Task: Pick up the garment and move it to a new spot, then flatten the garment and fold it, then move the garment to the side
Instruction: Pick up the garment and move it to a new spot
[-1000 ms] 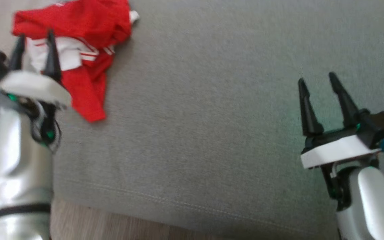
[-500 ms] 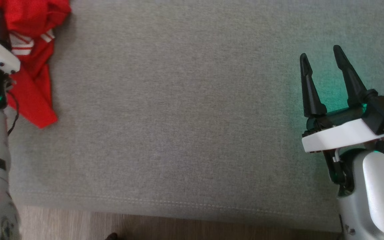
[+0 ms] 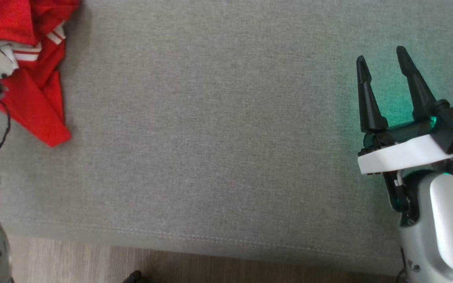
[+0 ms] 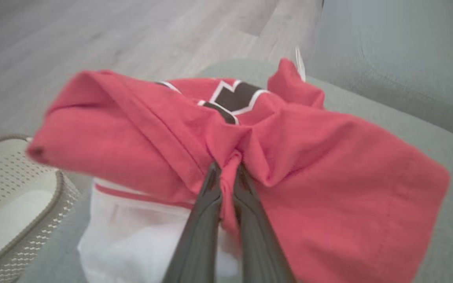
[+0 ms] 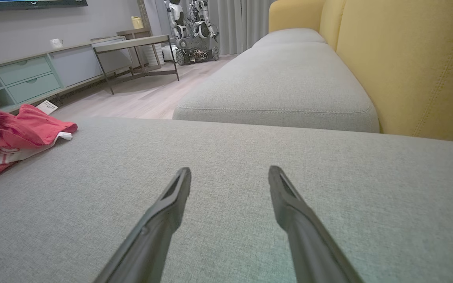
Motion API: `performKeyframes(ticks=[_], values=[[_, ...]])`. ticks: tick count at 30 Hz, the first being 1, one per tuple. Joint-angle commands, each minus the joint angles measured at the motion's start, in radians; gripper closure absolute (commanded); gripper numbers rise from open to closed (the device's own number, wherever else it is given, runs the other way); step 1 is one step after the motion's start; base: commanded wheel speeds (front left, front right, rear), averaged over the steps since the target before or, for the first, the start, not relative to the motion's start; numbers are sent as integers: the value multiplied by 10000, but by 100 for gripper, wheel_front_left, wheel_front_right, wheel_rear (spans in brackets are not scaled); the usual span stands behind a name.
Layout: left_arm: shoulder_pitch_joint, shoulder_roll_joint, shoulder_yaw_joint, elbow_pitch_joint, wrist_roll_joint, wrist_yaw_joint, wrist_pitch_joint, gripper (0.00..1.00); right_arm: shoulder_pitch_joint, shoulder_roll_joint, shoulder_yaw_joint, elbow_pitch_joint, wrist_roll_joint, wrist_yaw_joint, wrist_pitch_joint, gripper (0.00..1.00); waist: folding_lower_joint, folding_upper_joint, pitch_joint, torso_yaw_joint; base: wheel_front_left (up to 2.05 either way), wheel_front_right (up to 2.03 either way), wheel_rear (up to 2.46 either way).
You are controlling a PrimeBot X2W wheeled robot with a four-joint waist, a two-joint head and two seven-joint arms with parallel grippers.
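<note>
Plainly, the left gripper point(image 4: 228, 169) has its jaws nearly together on a small ridge of the red part of the garment point(image 4: 309, 169), which lies crumpled at the left end of the grey cushion point(image 3: 218, 129). So little cloth is pinched that it may slip out on the lift. Or only the top layer may rise while the white part below drags and the heap unrolls. Lying this near the cushion's end, a dropped garment could slide to the floor or snag on the basket point(image 4: 41, 224) just beside it. The right gripper point(image 3: 381, 55), jaws wide and holding nothing, hovers over bare cushion well apart and could not catch it. Of the basket, a perforated wall and pale inside show; nothing can be made out in it.
</note>
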Motion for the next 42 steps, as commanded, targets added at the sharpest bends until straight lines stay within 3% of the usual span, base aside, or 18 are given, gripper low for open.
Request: performKeyframes(ticks=[1, 11, 15, 24, 34, 38, 42], values=[[-389, 804, 58, -357, 105, 15, -513, 100, -50, 93, 206, -278, -21, -7, -22, 0, -1, 1, -169, 111, 0, 0, 0], [-321, 1014, -71, -1003, 253, 154, -1950, 100, 163, 142, 174, 58, 21, -7, -354, 0, -1, 1, -1313, 53, 0, 0, 0], [179, 993, -161, -1966, 358, 160, -2225, 100, 435, 167, 158, 196, 132, -7, -421, 0, -1, 1, -2036, -18, 0, 0, 0], [3018, 535, -273, -6254, 497, 500, -2254, 100, 1217, 201, 80, 168, 455, -7, -451, 0, -1, 1, -3497, -246, 0, 0, 0], [7711, -116, -534, -12427, 463, 1498, -292, 100, 2045, 211, 6, -192, 872, -7, -336, 0, -1, 1, -4239, -1078, 0, 0, 0], [8825, -535, -967, -13592, 444, 1699, 143, 100, 2191, 212, -40, -232, 977, -7, -283, 0, -1, 1, -4273, -1538, 0, 0, 0], [9101, -993, -1702, -13860, 469, 1633, 255, 100, 2241, 213, -62, -331, 1067, -7, -240, 0, -1, 1, -4083, -2051, 0, 0, 0]])
